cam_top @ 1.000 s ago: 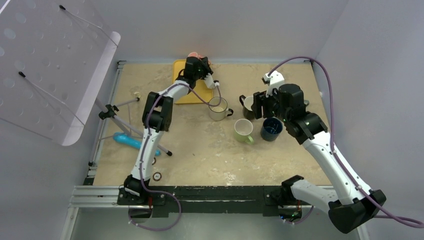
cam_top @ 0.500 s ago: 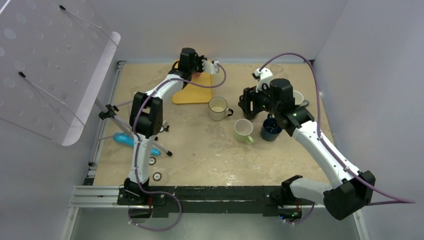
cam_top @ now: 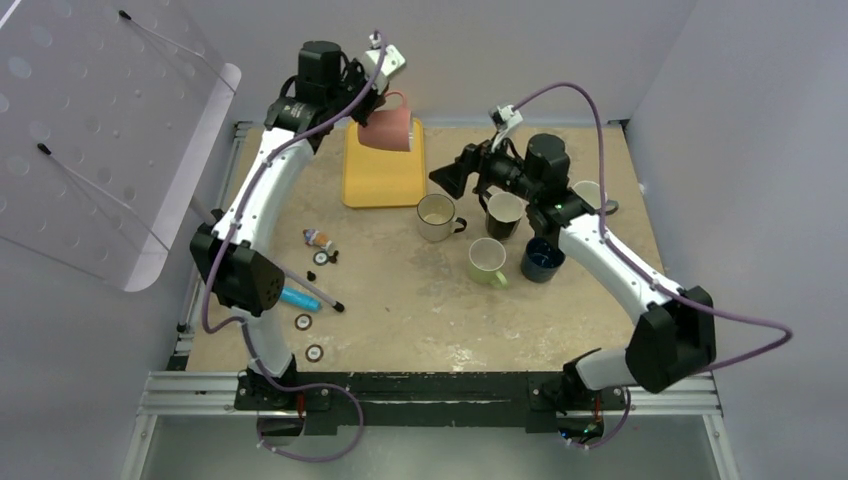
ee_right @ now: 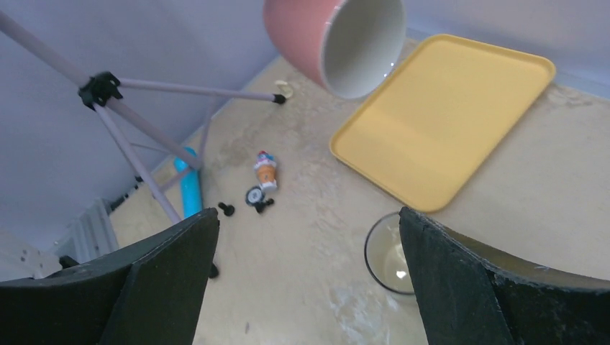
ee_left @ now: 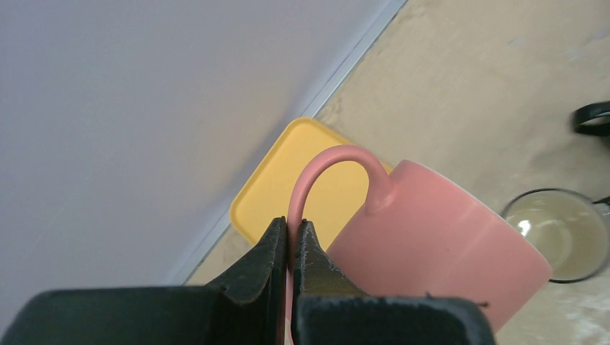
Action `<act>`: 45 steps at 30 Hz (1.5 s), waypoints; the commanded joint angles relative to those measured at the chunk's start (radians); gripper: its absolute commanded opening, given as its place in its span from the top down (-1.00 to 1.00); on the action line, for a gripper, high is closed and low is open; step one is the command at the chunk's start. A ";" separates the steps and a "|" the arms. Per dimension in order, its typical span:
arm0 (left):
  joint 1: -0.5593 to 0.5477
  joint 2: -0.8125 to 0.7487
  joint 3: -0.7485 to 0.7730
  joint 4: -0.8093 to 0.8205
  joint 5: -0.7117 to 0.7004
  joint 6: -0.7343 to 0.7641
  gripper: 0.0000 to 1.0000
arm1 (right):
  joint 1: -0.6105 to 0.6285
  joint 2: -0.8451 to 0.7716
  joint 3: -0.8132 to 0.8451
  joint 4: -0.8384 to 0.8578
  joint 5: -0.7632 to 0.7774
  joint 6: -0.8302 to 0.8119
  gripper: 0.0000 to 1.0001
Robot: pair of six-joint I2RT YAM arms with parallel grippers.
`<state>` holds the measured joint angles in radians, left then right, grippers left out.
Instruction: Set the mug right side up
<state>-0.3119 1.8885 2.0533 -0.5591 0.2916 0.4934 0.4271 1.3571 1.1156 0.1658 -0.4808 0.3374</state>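
Note:
A pink mug (cam_top: 387, 126) hangs in the air above the yellow tray (cam_top: 380, 178), mouth tilted down and sideways. My left gripper (ee_left: 290, 233) is shut on the mug's pink handle (ee_left: 324, 167), and the mug body (ee_left: 435, 248) hangs to the right of the fingers. In the right wrist view the mug (ee_right: 327, 37) shows its white inside, above the tray (ee_right: 439, 115). My right gripper (cam_top: 450, 178) is open and empty, held in the air to the right of the tray, pointing toward the mug.
Upright mugs stand right of the tray: a cream one (cam_top: 437, 216), a green one (cam_top: 488, 261), a dark blue one (cam_top: 543, 257), a black one (cam_top: 503, 213). A tripod (cam_top: 260, 250), a blue tube (cam_top: 297, 297) and small loose parts (cam_top: 320, 240) lie at the left.
My left arm has lifted the pink mug off the tray's far end and swung it up into the air. My right gripper has risen from the black mug and moved left.

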 commanded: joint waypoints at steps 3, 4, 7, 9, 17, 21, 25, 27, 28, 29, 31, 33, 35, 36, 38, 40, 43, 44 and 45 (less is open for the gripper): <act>-0.034 -0.106 0.044 -0.120 0.166 -0.169 1.00 | 0.062 0.121 0.173 0.256 -0.098 0.137 -0.97; -0.040 -0.111 0.042 -0.127 0.169 -0.170 1.00 | 0.073 0.132 0.190 0.266 -0.095 0.135 -0.96; -0.053 -0.118 0.044 -0.147 0.182 -0.170 1.00 | 0.101 0.168 0.231 0.271 -0.085 0.129 -0.92; -0.058 -0.121 0.048 -0.155 0.188 -0.171 1.00 | 0.112 0.199 0.255 0.264 -0.081 0.130 -0.84; -0.063 -0.129 0.088 -0.217 0.307 -0.221 1.00 | 0.115 0.284 0.344 0.152 -0.084 0.126 1.00; -0.043 -0.142 0.067 -0.250 0.235 -0.225 -0.94 | 0.138 0.173 0.370 -0.120 0.095 -0.111 1.00; 0.007 -0.168 0.053 -0.307 0.107 -0.297 -1.00 | 0.217 0.101 0.444 -0.474 0.305 -0.359 1.00; 0.040 -0.197 0.018 -0.338 0.105 -0.317 -1.00 | 0.238 0.082 0.465 -0.627 0.359 -0.407 1.00; 0.056 -0.222 -0.023 -0.336 0.122 -0.319 -1.00 | 0.243 0.068 0.457 -0.676 0.378 -0.411 1.00; 0.067 -0.245 -0.061 -0.333 0.131 -0.319 -1.00 | 0.250 0.053 0.434 -0.709 0.397 -0.409 1.00; 0.088 -0.281 -0.129 -0.351 0.132 -0.315 -1.00 | 0.278 0.035 0.412 -0.777 0.407 -0.408 1.00; 0.095 -0.319 -0.219 -0.350 0.074 -0.302 -1.00 | 0.347 0.047 0.399 -0.858 0.412 -0.418 1.00; 0.095 -0.375 -0.343 -0.283 -0.009 -0.289 -1.00 | 0.408 0.073 0.385 -0.903 0.421 -0.408 1.00; 0.096 -0.409 -0.411 -0.229 -0.048 -0.293 -1.00 | 0.430 0.088 0.375 -0.912 0.434 -0.392 1.00; 0.096 -0.480 -0.557 -0.126 -0.097 -0.305 -1.00 | 0.457 0.114 0.342 -0.903 0.468 -0.362 1.00; 0.096 -0.540 -0.672 -0.061 -0.103 -0.313 -1.00 | 0.465 0.152 0.300 -0.879 0.470 -0.348 1.00; 0.096 -0.575 -0.748 -0.048 -0.095 -0.326 -1.00 | 0.474 0.207 0.283 -0.872 0.478 -0.319 1.00; 0.096 -0.584 -0.766 -0.046 -0.091 -0.328 -1.00 | 0.477 0.226 0.278 -0.866 0.475 -0.314 1.00; 0.095 -0.593 -0.787 -0.038 -0.086 -0.330 -1.00 | 0.478 0.243 0.263 -0.854 0.470 -0.313 1.00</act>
<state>-0.2165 1.3571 1.3209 -0.7174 0.2245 0.1967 0.9089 1.5768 1.3907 -0.7403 -0.0578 -0.0048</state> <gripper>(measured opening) 0.997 0.081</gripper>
